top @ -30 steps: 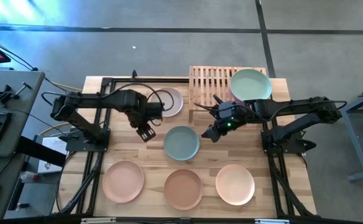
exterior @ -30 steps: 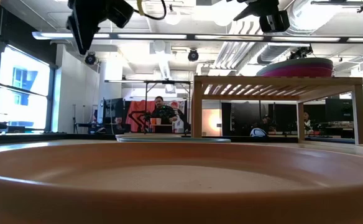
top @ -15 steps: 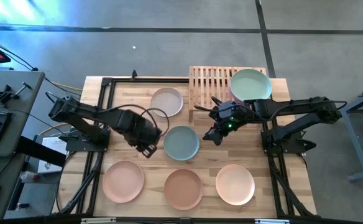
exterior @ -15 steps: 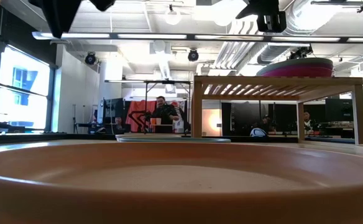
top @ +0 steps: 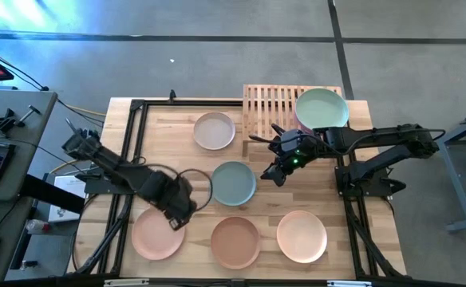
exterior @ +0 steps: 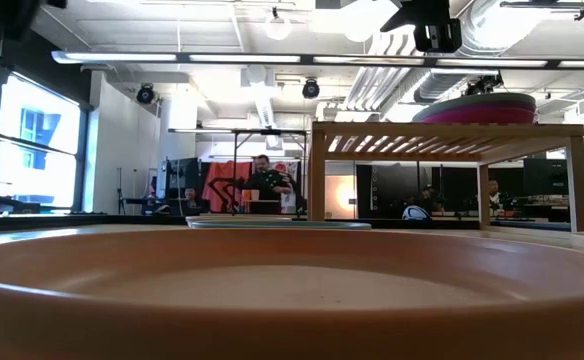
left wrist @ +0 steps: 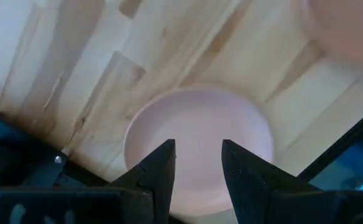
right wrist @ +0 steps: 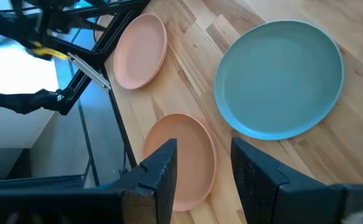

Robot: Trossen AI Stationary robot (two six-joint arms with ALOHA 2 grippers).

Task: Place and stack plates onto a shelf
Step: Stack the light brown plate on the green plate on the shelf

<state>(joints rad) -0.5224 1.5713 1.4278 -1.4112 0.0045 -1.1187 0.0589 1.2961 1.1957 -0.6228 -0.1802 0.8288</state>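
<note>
The slatted shelf stands at the table's far side, and on its right part lies a stack with a mint green plate on top. Flat on the table lie a pale plate, a grey-teal plate, a peach-pink plate, a terracotta plate and a cream plate. My left gripper hangs open, pointing down over the peach-pink plate's right rim. My right gripper hovers open just right of the grey-teal plate.
Black frame rails run along the table's left and right sides beside the arm bases. The shelf's left half shows bare slats. In the low view the terracotta plate fills the foreground, and people sit in the room beyond.
My left gripper has swept toward the table's near edge, from beside the pale plate, past the grey-teal plate's left side, to above the peach-pink plate, sinking slightly. It has stayed open. The plates lie as before.
</note>
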